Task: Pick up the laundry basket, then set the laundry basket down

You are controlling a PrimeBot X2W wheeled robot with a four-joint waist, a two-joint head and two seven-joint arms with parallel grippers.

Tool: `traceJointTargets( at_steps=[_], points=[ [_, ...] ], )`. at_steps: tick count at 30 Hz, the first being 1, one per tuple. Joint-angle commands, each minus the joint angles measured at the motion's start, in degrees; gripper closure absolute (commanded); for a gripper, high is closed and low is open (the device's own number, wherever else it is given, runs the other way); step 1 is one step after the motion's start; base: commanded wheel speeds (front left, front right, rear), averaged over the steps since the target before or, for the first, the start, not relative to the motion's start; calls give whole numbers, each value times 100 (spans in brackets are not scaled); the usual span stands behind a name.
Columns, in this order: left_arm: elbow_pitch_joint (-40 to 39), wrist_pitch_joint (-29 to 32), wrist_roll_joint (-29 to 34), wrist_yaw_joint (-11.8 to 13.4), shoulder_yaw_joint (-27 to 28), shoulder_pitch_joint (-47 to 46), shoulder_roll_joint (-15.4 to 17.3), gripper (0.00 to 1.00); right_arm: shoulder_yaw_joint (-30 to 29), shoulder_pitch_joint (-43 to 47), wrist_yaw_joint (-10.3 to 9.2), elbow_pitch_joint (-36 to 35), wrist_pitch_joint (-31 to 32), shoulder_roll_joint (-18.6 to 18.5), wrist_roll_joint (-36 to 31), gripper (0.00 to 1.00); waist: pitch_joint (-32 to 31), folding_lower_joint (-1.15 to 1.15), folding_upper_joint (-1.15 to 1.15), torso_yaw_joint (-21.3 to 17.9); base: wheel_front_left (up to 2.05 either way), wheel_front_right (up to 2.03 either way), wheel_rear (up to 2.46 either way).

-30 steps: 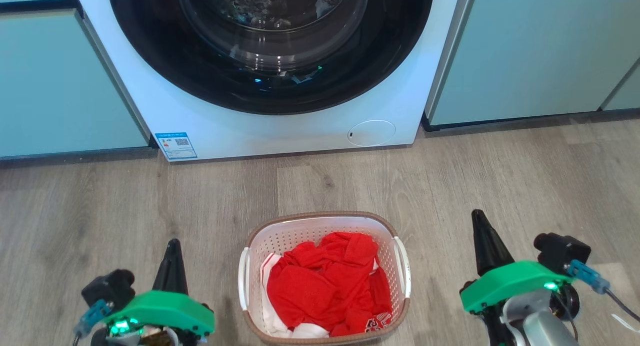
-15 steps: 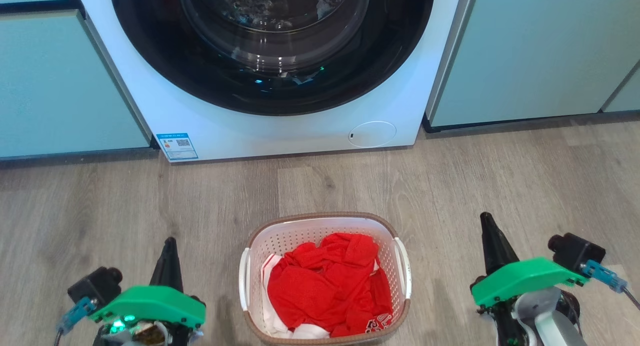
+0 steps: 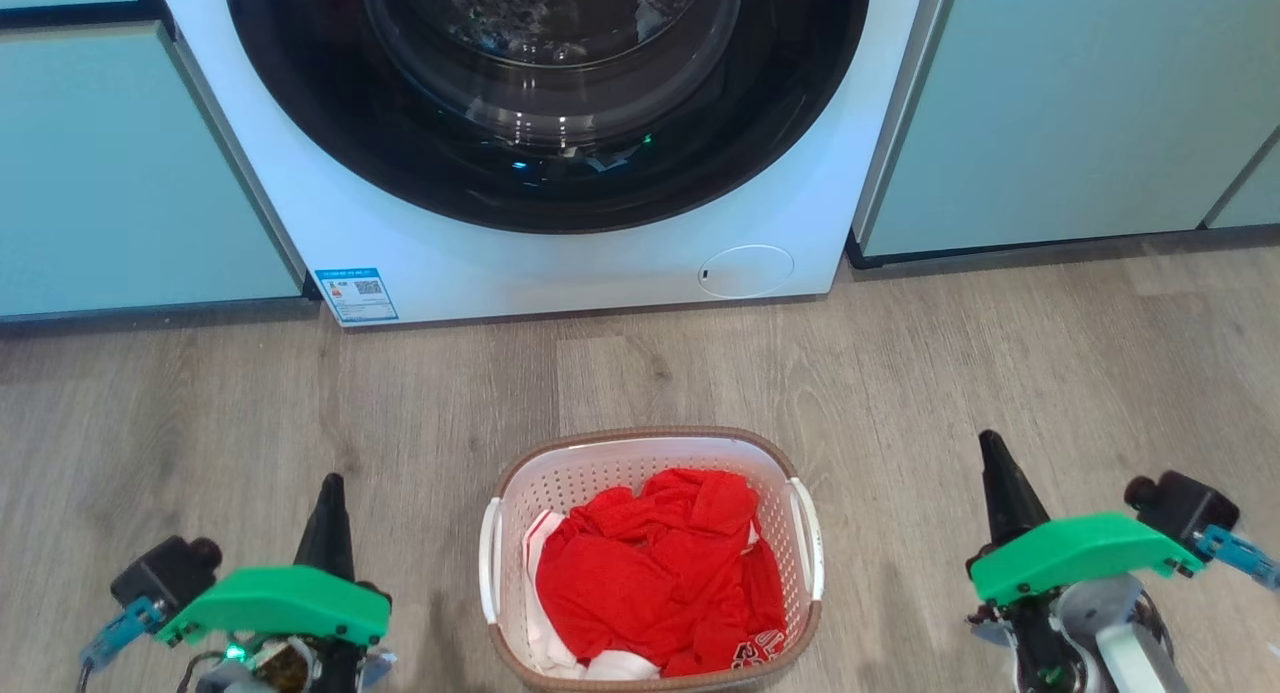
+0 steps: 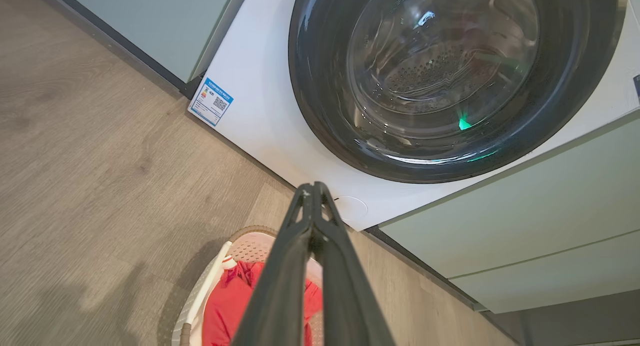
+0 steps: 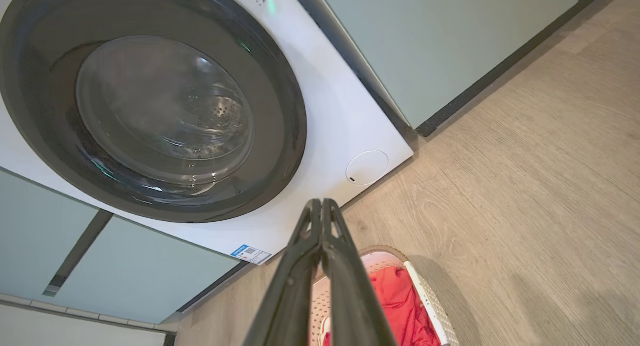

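Observation:
The laundry basket (image 3: 650,453), white and perforated with a brown rim and white side handles, stands on the wooden floor at the bottom middle of the head view, holding red and white clothes (image 3: 655,573). My left gripper (image 3: 328,488) is shut and empty, well to the basket's left. My right gripper (image 3: 990,443) is shut and empty, well to its right. In the left wrist view the shut fingers (image 4: 314,188) rise over the basket (image 4: 210,281). In the right wrist view the shut fingers (image 5: 321,203) partly hide the basket (image 5: 425,291).
A white front-loading washing machine (image 3: 560,263) with a dark round door stands just beyond the basket. Pale green cabinets (image 3: 1050,113) flank it on both sides. Bare wooden floor (image 3: 700,363) lies between the basket and the machine.
Both grippers have drawn outward, the left further left and the right further right, away from the basket. The basket stays in place; the camera tilts slightly.

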Motion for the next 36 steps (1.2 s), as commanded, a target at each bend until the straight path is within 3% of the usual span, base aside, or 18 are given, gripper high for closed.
traceJointTargets(
  at_steps=[1, 36],
  points=[
    [-153, 45, -156, -73, 123, -319, 72, 100, -37, -291, 16, -152, 34, -67, 159, 100, -2, 0, 0, 2, 0, 0, 0],
    [-60, 638, -2237, -444, 546, -546, 87, 100, -535, -335, 28, -57, 606, -73, 2205, 100, -54, 0, 0, 39, 0, 0, 0]
  ],
)
